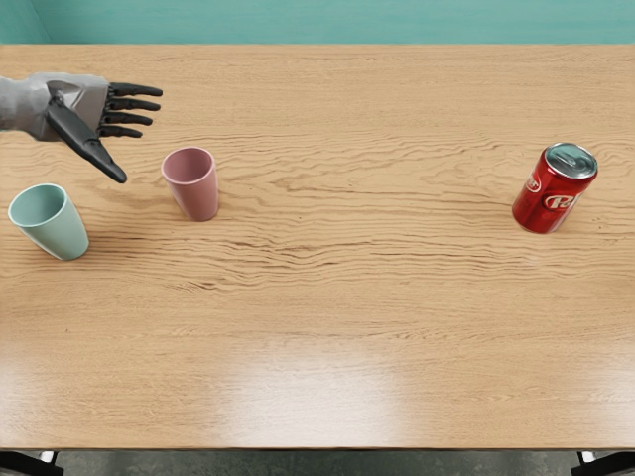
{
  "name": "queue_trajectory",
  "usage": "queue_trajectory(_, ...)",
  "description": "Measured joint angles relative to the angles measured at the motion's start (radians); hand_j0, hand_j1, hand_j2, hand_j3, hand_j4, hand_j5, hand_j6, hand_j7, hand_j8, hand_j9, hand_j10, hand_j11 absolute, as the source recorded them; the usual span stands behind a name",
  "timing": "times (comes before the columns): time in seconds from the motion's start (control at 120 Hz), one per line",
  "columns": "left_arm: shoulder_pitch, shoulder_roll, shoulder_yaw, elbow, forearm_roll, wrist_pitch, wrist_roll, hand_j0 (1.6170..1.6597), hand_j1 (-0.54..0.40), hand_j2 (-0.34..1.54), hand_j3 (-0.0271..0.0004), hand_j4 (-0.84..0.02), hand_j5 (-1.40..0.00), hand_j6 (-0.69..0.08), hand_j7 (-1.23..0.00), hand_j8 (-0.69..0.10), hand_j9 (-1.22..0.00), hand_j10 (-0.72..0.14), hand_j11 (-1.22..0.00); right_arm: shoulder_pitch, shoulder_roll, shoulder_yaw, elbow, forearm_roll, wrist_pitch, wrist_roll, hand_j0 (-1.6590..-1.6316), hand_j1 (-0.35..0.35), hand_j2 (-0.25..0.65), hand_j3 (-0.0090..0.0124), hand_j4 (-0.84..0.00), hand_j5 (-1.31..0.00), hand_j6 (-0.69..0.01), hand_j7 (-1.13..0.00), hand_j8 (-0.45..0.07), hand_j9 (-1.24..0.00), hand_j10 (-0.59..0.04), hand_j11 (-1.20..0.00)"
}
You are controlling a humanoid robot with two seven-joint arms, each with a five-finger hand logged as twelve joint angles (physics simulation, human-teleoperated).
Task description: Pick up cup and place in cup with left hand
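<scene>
Holding nothing, fingers (137, 90) spread, left hand (81, 111), pink cup (197, 191) near its thumb tip (117, 174), mint cup (62, 231) nearby.

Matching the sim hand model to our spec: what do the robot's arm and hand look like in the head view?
The left hand has slim, jointed black fingers, a smooth black thumb and a grey palm section with a darker panel. The wrist is lighter grey and rounded. I see no cables or markings.

wood-grain table (317, 327) (glossy patches), metallic can (554, 193)
</scene>
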Motion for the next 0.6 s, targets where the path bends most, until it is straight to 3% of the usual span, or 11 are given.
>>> queue_trajectory(0.1,-0.063,-0.066,0.046,0.000,0.176,0.061,0.000,1.6581,0.344,0.00,0.0000,-0.005,-0.01,-0.005,-0.01,-0.005,-0.01,-0.004,-0.01,0.000,0.000,0.000,0.000,0.000,0.000,0.000,-1.6581,-0.349,0.000,0.0000,0.000,0.00,0.001,0.00,0.000,0.00,0.000,0.00)
queue_trajectory(0.233,-0.176,-0.129,0.232,0.002,0.311,0.284,0.000,1.6581,0.343,0.00,0.0000,-0.006,-0.01,-0.006,-0.01,-0.006,-0.01,-0.006,-0.01,0.000,0.000,0.000,0.000,0.000,0.000,0.000,-1.6581,-0.349,0.000,0.0000,0.000,0.00,0.001,0.00,0.001,0.00,0.000,0.00)
queue_trajectory(0.367,-0.177,-0.205,0.373,0.004,0.367,0.422,0.000,1.6581,0.343,0.00,0.0000,-0.008,-0.01,-0.008,-0.01,-0.008,-0.01,-0.007,-0.01,0.000,0.000,0.000,0.000,0.000,0.000,0.000,-1.6581,-0.349,0.000,0.0000,0.000,0.00,0.001,0.00,0.001,0.00,0.000,0.00)
queue_trajectory(0.6,-0.182,-0.285,0.474,0.006,0.413,0.511,0.000,1.6581,0.343,0.00,0.0000,-0.009,-0.01,-0.010,-0.01,-0.009,-0.01,-0.008,-0.01,0.000,0.000,0.000,0.000,0.000,0.000,0.000,-1.6581,-0.349,0.000,0.0000,0.000,0.00,0.001,0.00,0.001,0.00,0.000,0.00)
